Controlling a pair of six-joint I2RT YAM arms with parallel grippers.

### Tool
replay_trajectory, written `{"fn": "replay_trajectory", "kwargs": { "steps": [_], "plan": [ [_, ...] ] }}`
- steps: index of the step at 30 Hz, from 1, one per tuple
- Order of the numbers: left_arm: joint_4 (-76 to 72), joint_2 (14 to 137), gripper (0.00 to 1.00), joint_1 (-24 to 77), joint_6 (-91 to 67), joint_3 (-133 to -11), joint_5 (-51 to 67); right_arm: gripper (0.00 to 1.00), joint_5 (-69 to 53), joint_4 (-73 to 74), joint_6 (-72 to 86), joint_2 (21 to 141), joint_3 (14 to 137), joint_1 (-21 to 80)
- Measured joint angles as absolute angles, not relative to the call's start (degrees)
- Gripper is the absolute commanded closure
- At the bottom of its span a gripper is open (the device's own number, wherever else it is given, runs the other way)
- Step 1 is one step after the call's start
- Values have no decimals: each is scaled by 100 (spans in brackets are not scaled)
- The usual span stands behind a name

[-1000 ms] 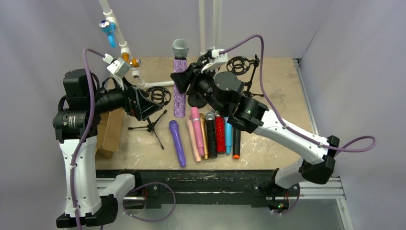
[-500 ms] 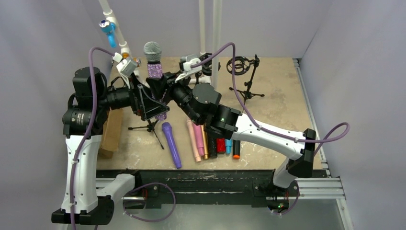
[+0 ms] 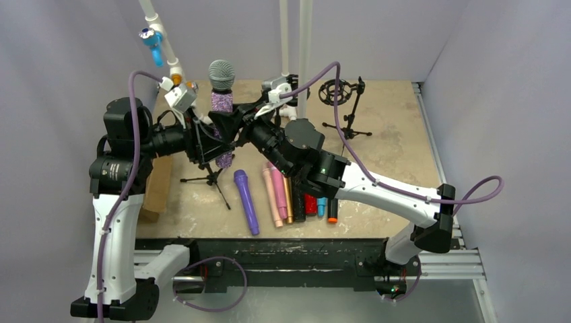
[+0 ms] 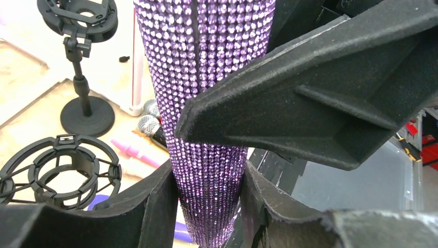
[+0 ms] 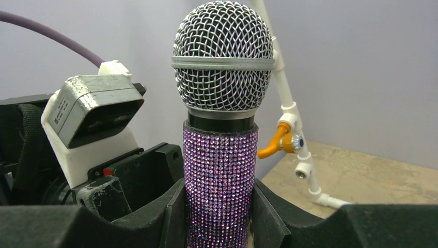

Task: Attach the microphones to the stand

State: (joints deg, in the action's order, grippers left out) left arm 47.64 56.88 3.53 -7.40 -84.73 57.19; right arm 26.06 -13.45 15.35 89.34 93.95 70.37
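Note:
The purple glitter microphone (image 3: 221, 101) with its grey mesh head (image 5: 223, 62) stands upright above the table's left side. My right gripper (image 3: 230, 122) is shut on its middle, one jaw against each side of the glitter body (image 5: 219, 170). My left gripper (image 4: 209, 199) is shut on the narrow lower end of that body, just below the right finger (image 4: 310, 113). A black shock-mount stand (image 4: 57, 170) on a small tripod (image 3: 212, 178) sits right under the two grippers. Another stand (image 3: 345, 101) is at the back right. Several more microphones (image 3: 296, 195) lie in a row.
A loose purple microphone (image 3: 246, 200) lies left of the row. White pipe frame (image 3: 176, 67) with an orange clamp rises at the back left, a blue piece (image 3: 151, 39) on top. A cardboard box (image 3: 156, 185) sits by the left arm. White poles (image 3: 304, 40) stand behind.
My right arm carried the glitter microphone leftward from the table's middle to my left gripper. The left jaws, wide before, closed onto its lower end.

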Motion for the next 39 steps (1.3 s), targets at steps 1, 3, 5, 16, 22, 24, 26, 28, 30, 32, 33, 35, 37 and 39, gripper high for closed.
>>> {"fn": "replay_trajectory", "kwargs": {
  "steps": [1,3,5,16,22,24,26,28,30,32,33,35,37,39],
  "plan": [
    [4803,5645,100,353,-674,-8473,5666,50,2504,-1288,1535,8921,9400,7035],
    [4882,5579,100,353,-582,-8473,5583,39,2285,-1048,1531,8917,9522,7022],
    [4917,5529,100,351,-436,-8473,5478,33,1975,-679,1535,8917,9749,6993],
    [5140,5408,100,340,281,-8473,5579,35,-130,1323,1640,9181,11480,6283],
    [5422,5400,100,340,550,-8473,5736,48,-1028,1800,1750,9533,11778,6060],
    [5520,5391,100,340,648,-8479,5763,62,-1229,1990,1752,9703,11902,6062],
    [5660,5387,90,333,716,-8506,5732,75,-1389,2093,1743,9874,12040,6051],
    [5758,5395,42,322,794,-8512,5675,83,-1461,2193,1730,9913,12101,6025],
    [5795,5419,19,331,875,-8565,5586,86,-1474,2292,1721,9911,12149,5994],
    [5819,5461,10,333,1035,-8702,5400,89,-1415,2425,1647,9911,12195,5961],
    [5885,5500,9,329,1173,-8827,5295,90,-1328,2497,1590,9911,12219,5955],
    [6117,5601,8,329,1455,-9124,5120,91,-1092,2567,1448,9898,12226,5944],
    [6392,5736,8,329,1804,-9470,4847,92,-799,2534,1293,9876,12215,5922],
    [6602,5861,8,329,2112,-9701,4517,93,-510,2397,1160,9821,12149,5894]
  ]
}}
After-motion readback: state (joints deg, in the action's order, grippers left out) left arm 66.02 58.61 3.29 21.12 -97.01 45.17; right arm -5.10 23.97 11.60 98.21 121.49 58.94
